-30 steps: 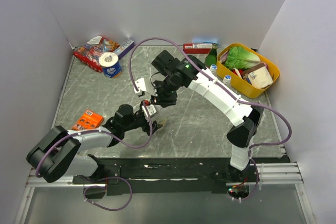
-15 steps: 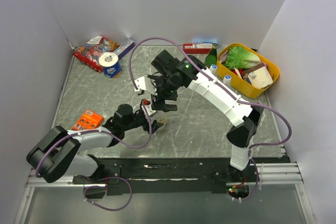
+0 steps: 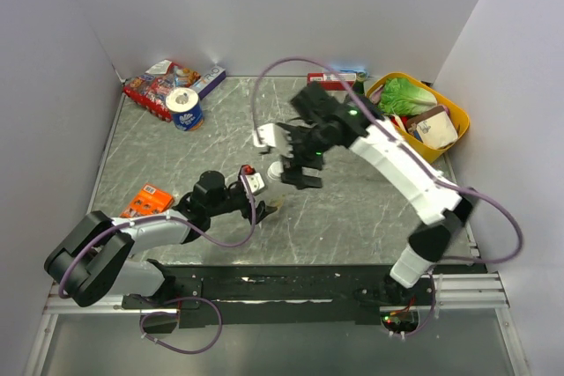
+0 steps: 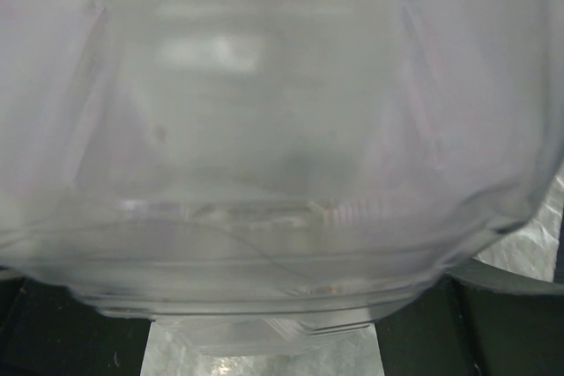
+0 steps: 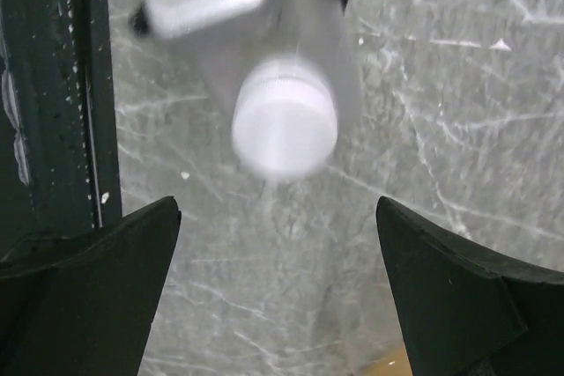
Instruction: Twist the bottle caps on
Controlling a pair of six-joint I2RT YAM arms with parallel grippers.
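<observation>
My left gripper (image 3: 264, 188) is shut on a small clear bottle (image 4: 264, 129), which fills the whole left wrist view. A white cap (image 5: 284, 128) sits on the bottle's neck and faces the right wrist camera, slightly blurred. The top view shows the same cap (image 3: 276, 171) at mid-table. My right gripper (image 3: 300, 173) hovers just right of it, open, with its black fingertips (image 5: 97, 279) spread wide apart. Nothing lies between them but bare table. The other bottles and caps are hidden.
A yellow basket (image 3: 448, 140) with lettuce and packets stands at the back right. A blue-and-white tape roll (image 3: 186, 110) and a red snack pack (image 3: 157, 90) lie at the back left. An orange box (image 3: 145, 202) sits by the left arm.
My right gripper has opened, let go of the white cap and drawn back to the right. The left gripper has kept its hold on the bottle without moving.
</observation>
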